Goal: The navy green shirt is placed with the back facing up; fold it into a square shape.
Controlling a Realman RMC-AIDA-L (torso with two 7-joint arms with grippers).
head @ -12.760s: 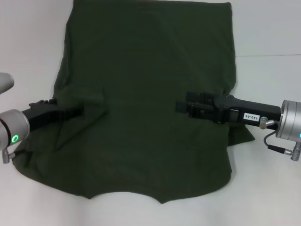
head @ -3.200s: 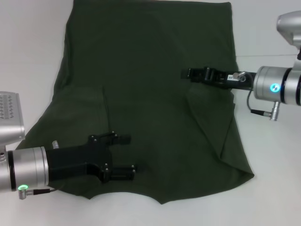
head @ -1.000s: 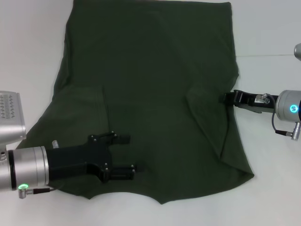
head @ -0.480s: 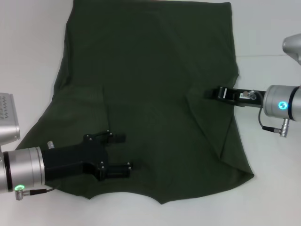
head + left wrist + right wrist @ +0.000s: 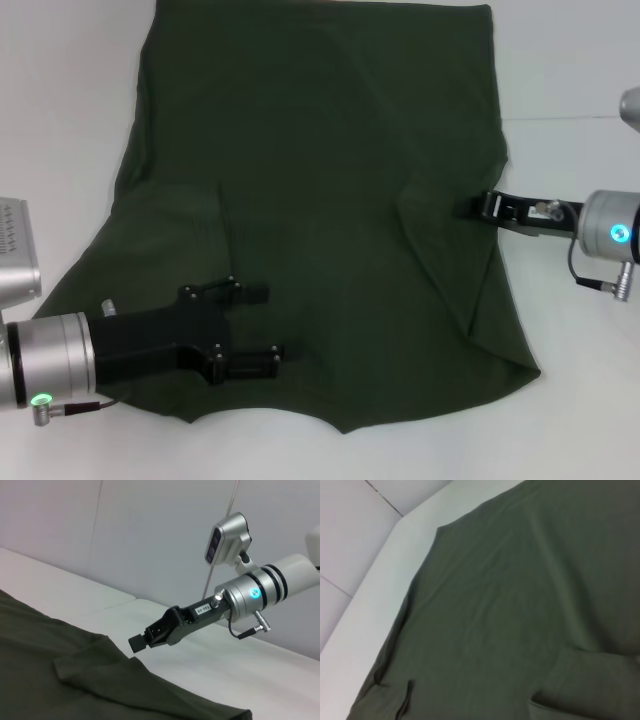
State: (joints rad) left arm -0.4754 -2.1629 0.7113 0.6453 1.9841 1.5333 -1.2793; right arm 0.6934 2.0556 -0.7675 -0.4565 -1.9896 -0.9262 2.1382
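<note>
The navy green shirt (image 5: 320,150) lies spread flat on the white table, plain side up, and fills most of the head view. Both sleeves are folded inward: one flap (image 5: 450,260) on the right, one (image 5: 175,230) on the left. My left gripper (image 5: 262,325) hovers open over the shirt's near-left part, nothing between its fingers. My right gripper (image 5: 468,208) points inward at the shirt's right edge, by the folded flap. The left wrist view shows that gripper (image 5: 136,643) raised off the cloth (image 5: 60,680), fingers together and holding nothing. The right wrist view shows shirt fabric (image 5: 520,605), table and wall.
White table (image 5: 70,120) shows on both sides of the shirt and along the near edge (image 5: 450,440). A grey wall (image 5: 125,530) stands behind the table. The table's corner (image 5: 385,545) lies beyond the shirt in the right wrist view.
Over the last second my right gripper pushed inward over the shirt's edge, then drew back to the right. The left gripper shifted slightly left and has since held still, open.
</note>
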